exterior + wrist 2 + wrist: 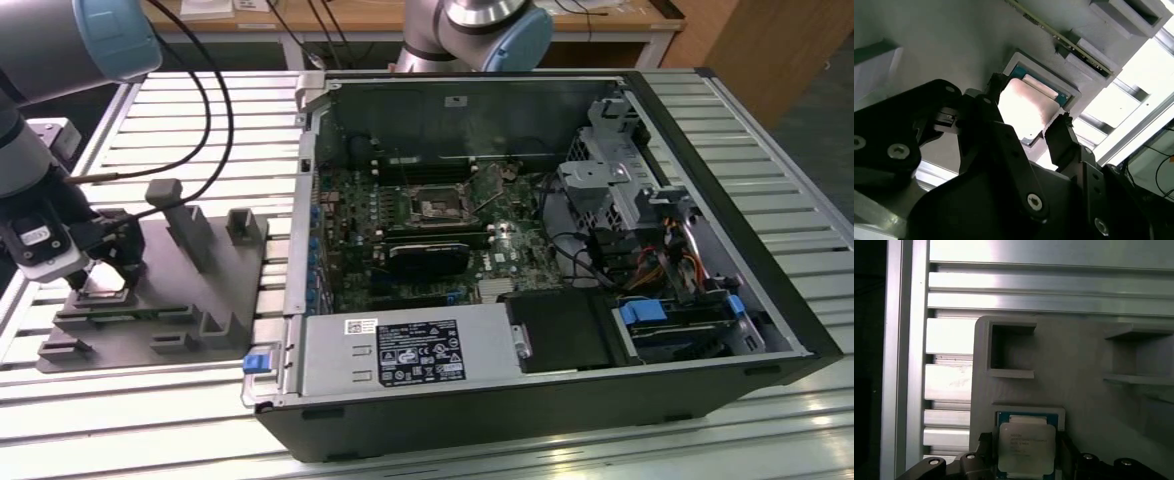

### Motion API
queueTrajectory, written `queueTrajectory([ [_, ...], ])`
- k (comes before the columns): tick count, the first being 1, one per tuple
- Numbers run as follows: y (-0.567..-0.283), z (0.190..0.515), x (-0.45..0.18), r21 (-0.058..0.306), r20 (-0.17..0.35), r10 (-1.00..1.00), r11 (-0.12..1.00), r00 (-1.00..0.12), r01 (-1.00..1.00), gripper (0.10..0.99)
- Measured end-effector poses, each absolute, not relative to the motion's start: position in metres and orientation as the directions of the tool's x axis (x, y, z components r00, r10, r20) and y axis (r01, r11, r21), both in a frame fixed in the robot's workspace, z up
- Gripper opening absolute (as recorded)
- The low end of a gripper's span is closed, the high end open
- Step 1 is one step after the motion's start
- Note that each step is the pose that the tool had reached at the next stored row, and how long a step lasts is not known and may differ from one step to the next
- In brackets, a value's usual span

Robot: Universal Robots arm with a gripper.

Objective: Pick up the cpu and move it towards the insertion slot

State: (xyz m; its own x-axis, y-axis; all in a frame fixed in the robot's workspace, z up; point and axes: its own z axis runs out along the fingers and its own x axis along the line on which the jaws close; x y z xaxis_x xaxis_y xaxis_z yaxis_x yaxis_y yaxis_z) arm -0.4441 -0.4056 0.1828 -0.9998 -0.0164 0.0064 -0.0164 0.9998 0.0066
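Note:
The cpu, a small square chip with a silvery face and a teal edge, sits at a shallow square recess of the grey moulded block. My gripper is right over it, at the exterior view's left. The two black fingers stand on opposite sides of the cpu, but the gripper is open around it. The insertion slot, a small square socket with a shiny frame, lies on the motherboard inside the open computer case, near the exterior view's middle.
The grey block has upright posts close behind the gripper. The case wall stands between the block and the motherboard. A black card lies just in front of the socket. Drive cages and cables fill the case's right side.

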Motion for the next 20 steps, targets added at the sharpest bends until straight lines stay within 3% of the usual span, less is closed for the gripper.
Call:
queueTrajectory([
  [7,-0.4040,0.1805,-0.4443,0.006,0.008,-0.016,1.000,-1.000,-0.016,0.620],
  [8,-0.4039,0.1805,-0.4443,0.006,0.008,-0.016,1.000,-1.000,-0.016,0.549],
  [20,-0.4038,0.1808,-0.4443,0.007,0.007,-0.016,1.000,-1.000,-0.016,0.545],
])
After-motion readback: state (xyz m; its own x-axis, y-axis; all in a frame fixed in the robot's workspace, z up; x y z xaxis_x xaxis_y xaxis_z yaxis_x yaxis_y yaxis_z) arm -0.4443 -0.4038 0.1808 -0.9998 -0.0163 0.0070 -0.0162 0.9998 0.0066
